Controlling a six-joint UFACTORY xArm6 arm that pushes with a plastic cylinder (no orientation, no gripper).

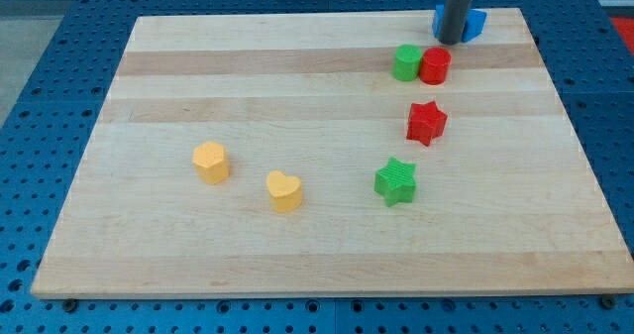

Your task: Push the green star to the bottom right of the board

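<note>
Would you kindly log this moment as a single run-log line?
tip: view's top right, at blue block | green star: right of centre, untouched | red star: above it | goal: not reached

Red star (427, 122), yellow heart (284, 190), blue block (475, 23)

The wooden desk (297, 86) carries eight small blocks. Two blue blocks sit at the top edge near the top right corner, partly hidden. Just below, a green block (406, 63) touches a red cylinder (435, 66). A red star (427, 123) lies lower, and a green star (396, 181) lower again. A yellow heart (284, 190) and a yellow block (211, 163) sit left of centre.
</note>
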